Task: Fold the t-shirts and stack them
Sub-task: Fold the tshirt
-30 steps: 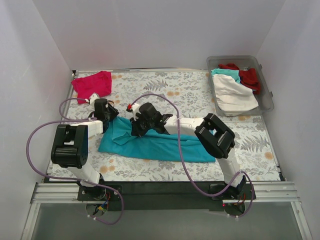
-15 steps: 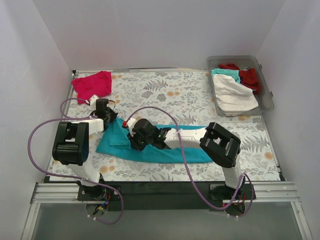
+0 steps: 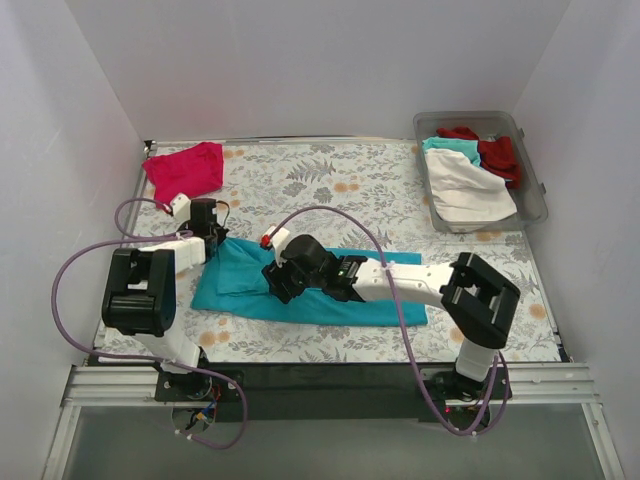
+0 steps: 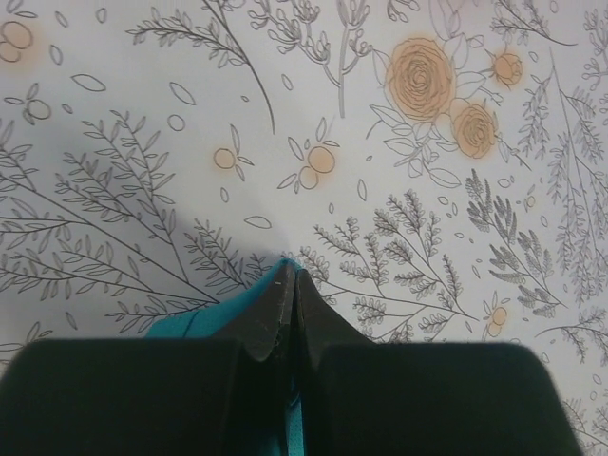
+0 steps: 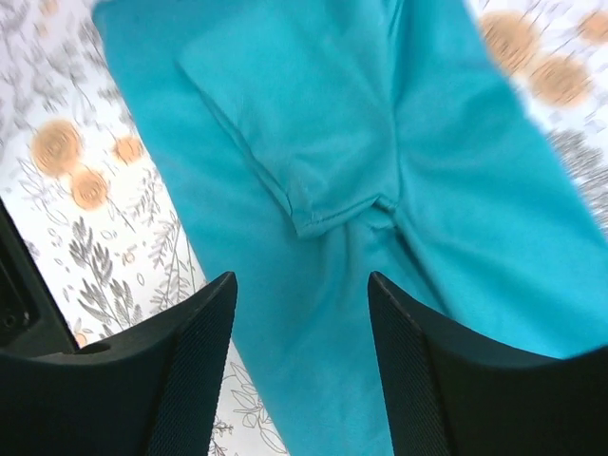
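A teal t-shirt (image 3: 240, 285) lies as a long strip across the near middle of the table. My left gripper (image 3: 214, 243) is shut on its far left corner. In the left wrist view the jaws (image 4: 293, 277) are pressed together with teal cloth (image 4: 188, 321) showing between and beside them. My right gripper (image 3: 280, 284) hovers low over the shirt's left part with its fingers wide apart and nothing between them. Below that gripper (image 5: 304, 285) lies flat teal cloth (image 5: 446, 171) with a sleeve (image 5: 285, 123) folded onto it. A magenta t-shirt (image 3: 186, 168) lies folded at the far left corner.
A clear plastic bin (image 3: 537, 188) stands at the far right, holding a white shirt (image 3: 466, 190), a red one (image 3: 499, 153) and a teal one (image 3: 449, 146). White walls close in the table on three sides. Purple cables loop from both arms.
My right gripper has opened, let go of the teal shirt and moved toward the near side. My left gripper has shut on the shirt's far left corner. The shirt now lies flatter.
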{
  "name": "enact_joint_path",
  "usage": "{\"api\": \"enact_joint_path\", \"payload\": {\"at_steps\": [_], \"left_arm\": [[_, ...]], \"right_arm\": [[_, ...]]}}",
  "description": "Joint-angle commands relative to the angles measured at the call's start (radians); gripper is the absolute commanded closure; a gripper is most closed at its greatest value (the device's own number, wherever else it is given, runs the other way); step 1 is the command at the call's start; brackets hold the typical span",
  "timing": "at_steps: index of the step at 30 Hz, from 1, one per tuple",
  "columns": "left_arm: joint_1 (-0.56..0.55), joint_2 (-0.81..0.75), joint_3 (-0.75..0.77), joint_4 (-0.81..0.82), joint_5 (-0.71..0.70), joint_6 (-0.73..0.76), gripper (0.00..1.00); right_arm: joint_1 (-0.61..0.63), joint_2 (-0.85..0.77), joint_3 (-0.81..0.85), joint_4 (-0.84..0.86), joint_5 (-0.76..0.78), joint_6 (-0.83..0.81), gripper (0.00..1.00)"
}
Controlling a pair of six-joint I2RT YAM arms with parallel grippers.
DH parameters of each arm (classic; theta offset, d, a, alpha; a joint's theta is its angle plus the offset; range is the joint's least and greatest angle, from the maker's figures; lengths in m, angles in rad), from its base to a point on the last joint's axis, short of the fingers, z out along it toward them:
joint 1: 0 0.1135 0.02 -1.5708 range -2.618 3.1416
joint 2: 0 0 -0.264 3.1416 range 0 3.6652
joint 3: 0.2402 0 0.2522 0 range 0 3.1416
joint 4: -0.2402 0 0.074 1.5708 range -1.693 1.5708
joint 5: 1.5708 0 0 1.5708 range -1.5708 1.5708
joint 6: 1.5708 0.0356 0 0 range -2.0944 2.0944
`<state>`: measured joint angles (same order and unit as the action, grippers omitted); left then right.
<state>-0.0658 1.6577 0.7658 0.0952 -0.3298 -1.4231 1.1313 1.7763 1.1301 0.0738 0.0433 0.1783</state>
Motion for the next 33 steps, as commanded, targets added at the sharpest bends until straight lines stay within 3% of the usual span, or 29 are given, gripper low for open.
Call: {"api": "enact_joint_path", "payload": {"at_steps": [1, 4, 7, 8, 15, 21, 26, 33], "left_arm": [[0.02, -0.055, 0.012, -0.057, -0.08, -0.014, 1.0], [0.032, -0.076, 0.001, -0.058, -0.094, -0.019, 1.0], [0.034, -0.098, 0.012, -0.068, -0.106, -0.011, 0.92], [0.032, -0.105, 0.015, -0.068, -0.106, -0.008, 0.84], [0.017, -0.239, -0.013, -0.072, -0.123, 0.009, 0.51], [-0.144, -0.39, -0.098, -0.077, -0.103, -0.01, 0.5], [-0.279, -0.407, -0.171, -0.075, -0.017, -0.083, 0.5], [-0.312, -0.412, -0.233, -0.081, 0.02, -0.111, 0.5]], "right_arm": [[-0.018, -0.072, 0.007, 0.023, 0.064, -0.034, 0.47], [-0.056, -0.072, 0.005, 0.023, 0.064, -0.039, 0.46], [-0.106, -0.048, 0.01, 0.023, 0.053, -0.042, 0.47], [-0.117, -0.032, 0.011, 0.024, 0.049, -0.046, 0.47], [-0.224, 0.011, 0.008, 0.03, 0.026, -0.054, 0.48], [-0.274, 0.0, -0.058, 0.046, 0.02, -0.043, 0.49], [-0.291, -0.047, -0.136, 0.05, 0.036, -0.022, 0.49], [-0.307, -0.11, -0.262, 0.055, 0.084, 0.004, 0.49]]}}
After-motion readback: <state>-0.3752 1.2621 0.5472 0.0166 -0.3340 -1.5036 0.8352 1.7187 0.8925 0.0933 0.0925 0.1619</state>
